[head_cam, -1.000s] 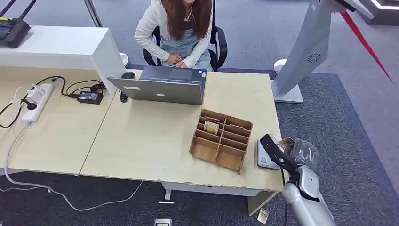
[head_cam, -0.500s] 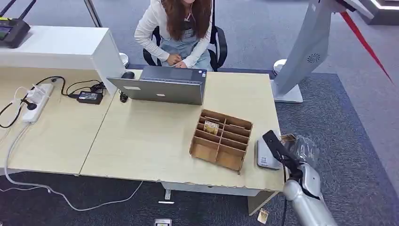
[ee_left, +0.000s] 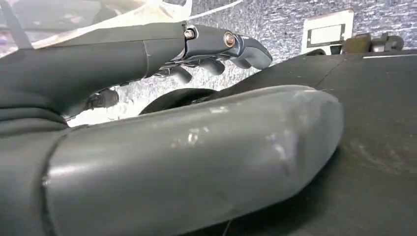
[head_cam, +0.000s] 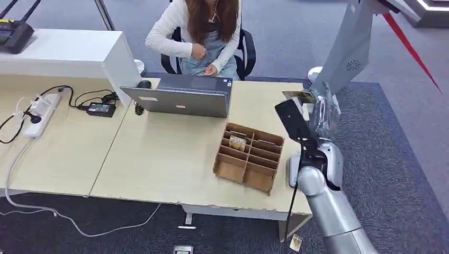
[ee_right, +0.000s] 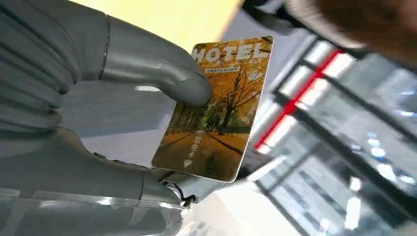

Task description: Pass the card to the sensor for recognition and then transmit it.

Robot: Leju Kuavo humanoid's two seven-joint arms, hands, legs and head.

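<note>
Right wrist view: right hand [ee_right: 98,123] fingers pinch the hotel card [ee_right: 216,108]. Head view: it's raised above the table [head_cam: 174,159]. Left hand [ee_left: 162,54] fingers curled, holding nothing.

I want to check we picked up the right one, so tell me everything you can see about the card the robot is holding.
The card is a thin, glossy rectangle with rounded corners, apparently plastic. Its face shows autumn trees in orange and yellow along a path, with "HOTEL" in white across one end and small white characters above an arrow near the other. The right robot hand holds it, thumb pressed on the printed face, fingers behind. In the head view the card is raised above the far right part of the table, clear of it.
</note>
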